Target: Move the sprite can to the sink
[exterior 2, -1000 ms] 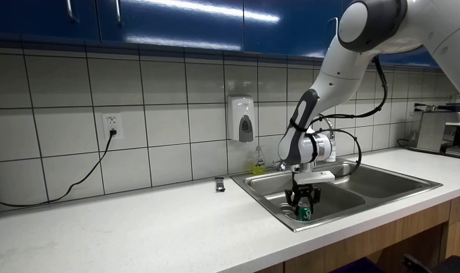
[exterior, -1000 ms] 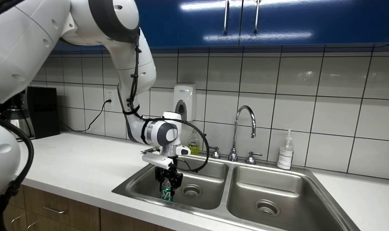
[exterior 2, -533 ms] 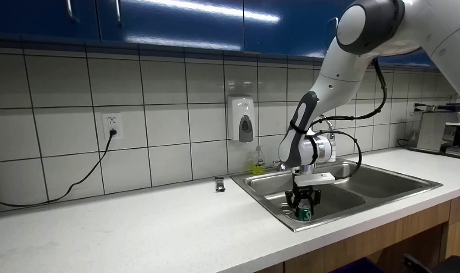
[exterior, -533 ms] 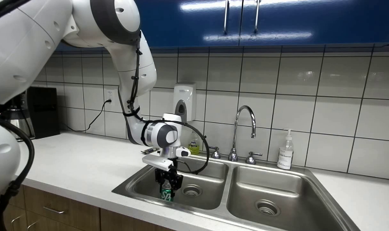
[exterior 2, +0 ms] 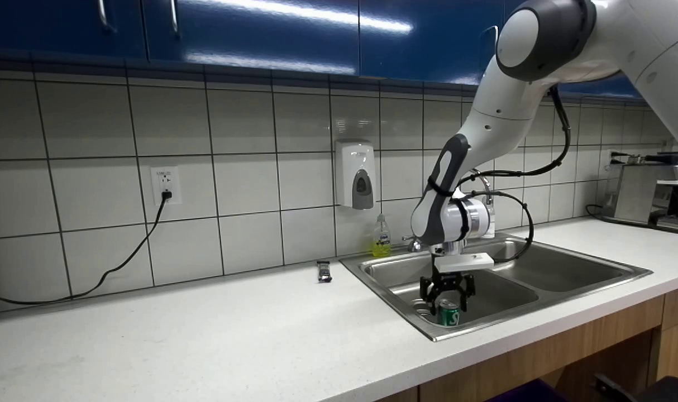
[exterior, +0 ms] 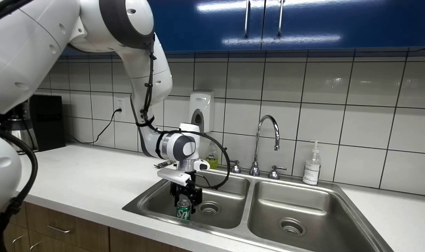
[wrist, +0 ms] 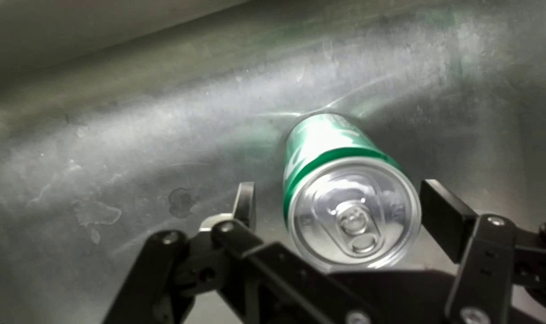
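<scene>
The gripper [wrist: 342,206], jaws spread around the can [exterior: 183,210] in the sink [exterior: 248,206], could tip it by rising askew.

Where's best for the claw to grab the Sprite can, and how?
I'd say high on the round green side of the Sprite can, with the claw coming straight down: the can stands upright in the sink, so fingers fit either side.
</scene>
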Available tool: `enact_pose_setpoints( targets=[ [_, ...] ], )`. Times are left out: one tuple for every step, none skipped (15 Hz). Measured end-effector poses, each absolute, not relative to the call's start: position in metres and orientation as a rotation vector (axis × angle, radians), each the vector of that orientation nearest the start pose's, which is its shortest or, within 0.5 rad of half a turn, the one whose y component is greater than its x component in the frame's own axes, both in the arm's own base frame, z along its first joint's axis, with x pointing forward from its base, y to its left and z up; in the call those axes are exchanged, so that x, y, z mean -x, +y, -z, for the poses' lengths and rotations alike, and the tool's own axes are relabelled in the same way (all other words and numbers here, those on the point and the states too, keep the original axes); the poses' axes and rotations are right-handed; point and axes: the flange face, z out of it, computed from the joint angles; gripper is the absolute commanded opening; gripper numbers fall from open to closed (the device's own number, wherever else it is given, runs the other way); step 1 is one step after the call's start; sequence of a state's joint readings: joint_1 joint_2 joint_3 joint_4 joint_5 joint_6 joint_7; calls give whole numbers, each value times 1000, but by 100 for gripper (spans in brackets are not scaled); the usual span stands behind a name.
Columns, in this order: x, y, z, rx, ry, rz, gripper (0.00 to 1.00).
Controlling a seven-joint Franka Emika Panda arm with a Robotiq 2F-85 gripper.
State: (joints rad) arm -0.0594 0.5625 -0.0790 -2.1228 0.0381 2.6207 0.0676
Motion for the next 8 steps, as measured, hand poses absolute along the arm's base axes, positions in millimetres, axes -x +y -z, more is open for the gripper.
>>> enact_pose_setpoints(
  targets=[
    [-559, -81, -139, 3142, 363, -90, 100],
    [-561, -82, -143, 3143, 364, -77, 100],
    [-563, -83, -148, 3143, 367, -62, 100],
    [-565, -84, -154, 3144, 370, -45, 100],
    [-567, -86, -162, 3144, 375, -26, 100],
    [-569, -88, -170, 3144, 380, -5, 100],
    [-570, -90, -178, 3144, 385, 17, 100],
    [-572, -93, -186, 3145, 390, 37, 100]
  ],
)
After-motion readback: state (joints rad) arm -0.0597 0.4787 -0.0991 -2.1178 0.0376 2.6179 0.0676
